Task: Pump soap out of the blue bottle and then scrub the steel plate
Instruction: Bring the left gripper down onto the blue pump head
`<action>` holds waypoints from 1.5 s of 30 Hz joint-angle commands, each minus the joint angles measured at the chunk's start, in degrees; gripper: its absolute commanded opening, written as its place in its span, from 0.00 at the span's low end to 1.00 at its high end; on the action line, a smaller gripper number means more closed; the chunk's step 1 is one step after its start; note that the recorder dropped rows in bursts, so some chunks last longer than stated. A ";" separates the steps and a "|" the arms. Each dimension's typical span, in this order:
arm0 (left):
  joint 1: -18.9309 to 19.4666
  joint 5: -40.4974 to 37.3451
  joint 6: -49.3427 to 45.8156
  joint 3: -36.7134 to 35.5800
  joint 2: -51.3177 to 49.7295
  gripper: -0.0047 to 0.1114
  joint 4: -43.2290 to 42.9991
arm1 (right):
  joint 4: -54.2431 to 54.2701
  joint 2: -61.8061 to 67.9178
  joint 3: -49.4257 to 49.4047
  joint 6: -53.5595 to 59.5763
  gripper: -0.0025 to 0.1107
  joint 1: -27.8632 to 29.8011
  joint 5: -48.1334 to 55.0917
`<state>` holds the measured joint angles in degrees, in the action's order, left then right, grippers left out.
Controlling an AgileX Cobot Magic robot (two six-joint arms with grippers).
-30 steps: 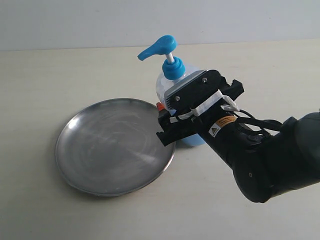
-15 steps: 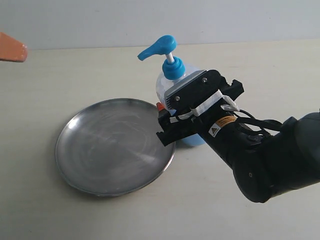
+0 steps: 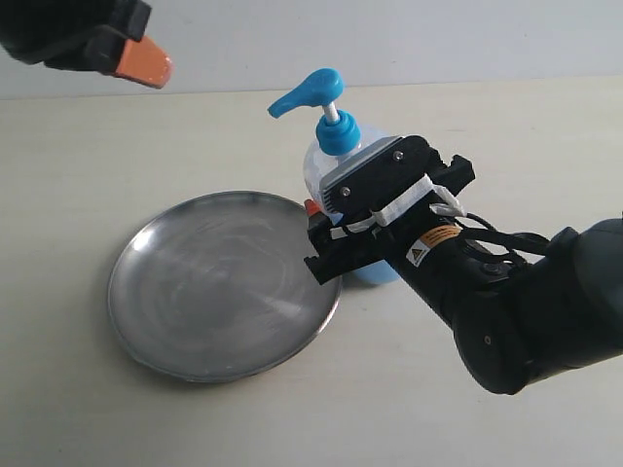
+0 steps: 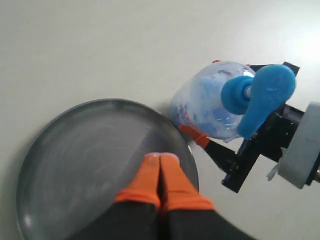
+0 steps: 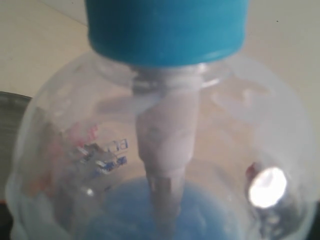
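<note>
Soap [image 5: 150,212] sits as a light blue pool low in the blue bottle [image 3: 337,136], whose clear body above it is only streaked with pale film. We see the bottle standing upright on the cream table [image 3: 506,117], at about 2 o'clock from the steel plate [image 3: 222,282] and just beside its rim. Its pump head [image 3: 310,94] is raised on the stem, with the nozzle pointing toward 9 o'clock, on the plate's side.

The right gripper [image 3: 316,233] reaches in from about 4 o'clock, its jaws spread wide around the bottle's round body with one finger on each side. In the left wrist view an orange pad [image 4: 195,135] lies against the bottle's wall, so we read this as a grip on the bottle. The right wrist view is filled by the bottle at close range: the blue collar, the white dip tube and some printed lettering on the wall.

The left gripper [image 4: 160,162] hangs high at about 11 o'clock from the plate in the exterior view, well apart from both plate and bottle. Its two orange fingertips [image 4: 147,175] are pressed together with nothing between them.

The plate lies flat on the table. Its brushed surface shows faint pale swirls, and we cannot tell whether these are soap or reflections.
</note>
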<state>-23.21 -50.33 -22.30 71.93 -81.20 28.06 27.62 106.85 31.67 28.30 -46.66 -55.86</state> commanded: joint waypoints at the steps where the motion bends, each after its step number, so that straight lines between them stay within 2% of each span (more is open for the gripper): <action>1: -3.39 -0.09 1.77 4.41 -3.14 0.04 -0.43 | -0.83 -0.49 0.72 0.20 0.02 0.00 -2.66; 9: -8.74 -0.33 3.29 11.73 -8.34 0.04 -0.70 | -0.83 -0.13 0.72 0.20 0.02 0.00 -2.66; 15: -11.34 -0.48 4.01 15.88 -11.03 0.04 -1.69 | -0.83 -0.13 0.72 0.20 0.02 0.00 -2.66; 24: -16.16 -3.44 9.28 19.30 -11.53 0.04 -11.60 | -0.95 -0.14 0.72 0.20 0.02 0.00 -2.66; 30: -17.40 -3.87 10.34 19.30 -11.53 0.04 -11.49 | -0.95 -0.14 0.72 0.20 0.02 0.00 -2.66; 45: -17.40 -2.29 12.12 19.30 -14.96 0.04 -11.26 | -0.95 -0.14 0.72 0.20 0.02 0.00 -2.66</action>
<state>-40.27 -53.71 -10.51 90.91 -96.08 16.90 27.62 106.85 31.67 28.30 -46.66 -55.76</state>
